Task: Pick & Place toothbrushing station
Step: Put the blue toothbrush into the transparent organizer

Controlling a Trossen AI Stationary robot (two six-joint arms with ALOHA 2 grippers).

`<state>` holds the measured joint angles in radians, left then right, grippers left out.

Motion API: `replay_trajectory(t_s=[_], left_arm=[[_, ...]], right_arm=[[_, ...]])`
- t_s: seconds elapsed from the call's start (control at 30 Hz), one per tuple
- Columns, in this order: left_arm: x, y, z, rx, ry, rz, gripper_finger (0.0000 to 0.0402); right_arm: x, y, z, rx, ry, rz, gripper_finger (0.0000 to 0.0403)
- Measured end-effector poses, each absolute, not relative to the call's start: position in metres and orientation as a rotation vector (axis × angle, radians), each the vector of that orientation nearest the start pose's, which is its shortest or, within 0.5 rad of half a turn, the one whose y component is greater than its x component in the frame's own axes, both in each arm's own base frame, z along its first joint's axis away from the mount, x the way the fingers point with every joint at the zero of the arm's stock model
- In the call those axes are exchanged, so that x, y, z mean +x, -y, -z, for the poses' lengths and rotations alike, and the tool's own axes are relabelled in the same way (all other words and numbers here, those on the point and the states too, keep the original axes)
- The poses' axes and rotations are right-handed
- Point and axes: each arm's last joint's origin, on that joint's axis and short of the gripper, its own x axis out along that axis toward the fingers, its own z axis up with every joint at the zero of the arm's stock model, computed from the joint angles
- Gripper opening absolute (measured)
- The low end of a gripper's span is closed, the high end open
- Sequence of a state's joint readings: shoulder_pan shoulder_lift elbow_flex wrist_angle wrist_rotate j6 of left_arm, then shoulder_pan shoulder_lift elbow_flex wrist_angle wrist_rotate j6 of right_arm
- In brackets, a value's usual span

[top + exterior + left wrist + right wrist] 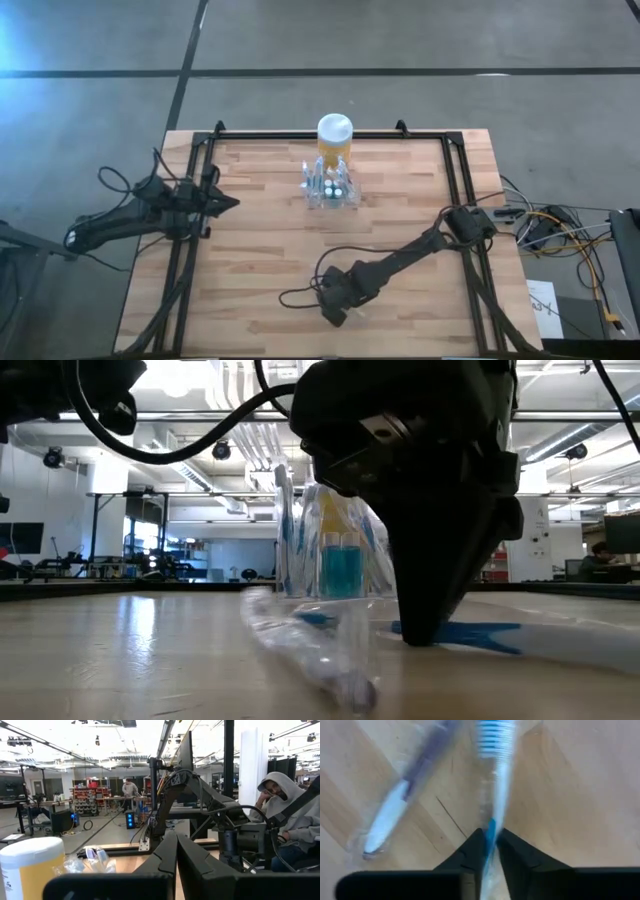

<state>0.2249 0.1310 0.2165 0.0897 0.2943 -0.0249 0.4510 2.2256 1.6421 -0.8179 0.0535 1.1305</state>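
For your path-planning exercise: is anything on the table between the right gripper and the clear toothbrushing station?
Nothing visible blocks that stretch. The right gripper is low at the table's near edge, shut on a toothbrush. Bare wood lies between it and the toothbrushing station. The yellow jar stands beyond the station, out of the way.

Yellow jar [334,137] touching clear holder [329,186] on far side. Table [260,250] bare on holder's other 3 sides; right claw [335,308] near front edge.
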Motion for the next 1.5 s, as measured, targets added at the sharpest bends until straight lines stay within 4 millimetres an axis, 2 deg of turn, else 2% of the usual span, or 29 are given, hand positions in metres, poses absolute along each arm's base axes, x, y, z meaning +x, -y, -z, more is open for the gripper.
replay_trajectory(t_s=[0.13, 0.33, 0.5, 0.63, 0.77, 0.9, 1.0, 1.1, 1.27, 1.5], left_arm=[[0.092, -0.012, -0.23, 0.017, 0.153, 0.071, 0.0012], [0.093, -0.013, -0.227, 0.012, 0.148, 0.071, 0.0012], [0.093, -0.013, -0.227, 0.001, 0.147, 0.072, 0.0012], [0.093, -0.013, -0.227, -0.008, 0.145, 0.073, 0.0012], [0.093, -0.013, -0.227, -0.014, 0.146, 0.065, 0.0012], [0.093, -0.013, -0.227, -0.017, 0.147, 0.049, 0.0012], [0.093, -0.014, -0.227, -0.024, 0.146, 0.048, 0.0012], [0.093, -0.014, -0.227, -0.032, 0.144, 0.048, 0.0012], [0.094, -0.014, -0.226, -0.058, 0.143, 0.049, 0.0012], [0.093, -0.014, -0.226, -0.072, 0.142, 0.05, 0.0012]], right_arm=[[0.392, -0.187, -0.134, 0.539, -1.351, 0.427, 0.002], [0.386, -0.181, -0.154, 0.429, -1.285, 0.44, 0.002], [0.375, -0.175, -0.207, 0.328, -1.116, 0.417, 0.0019], [0.36, -0.177, -0.248, 0.13, -0.936, 0.348, 0.0019], [0.329, -0.171, -0.302, -0.025, -0.722, 0.321, 0.0019], [0.296, -0.167, -0.327, -0.153, -0.536, 0.192, 0.0018], [0.27, -0.157, -0.334, -0.171, -0.399, 0.052, 0.0018], [0.24, -0.133, -0.328, -0.106, -0.316, 0.058, 0.0018], [0.193, -0.096, -0.302, -0.041, -0.156, 0.079, 0.0018], [0.139, -0.064, -0.258, -0.032, 0.124, -0.024, 0.0018]])
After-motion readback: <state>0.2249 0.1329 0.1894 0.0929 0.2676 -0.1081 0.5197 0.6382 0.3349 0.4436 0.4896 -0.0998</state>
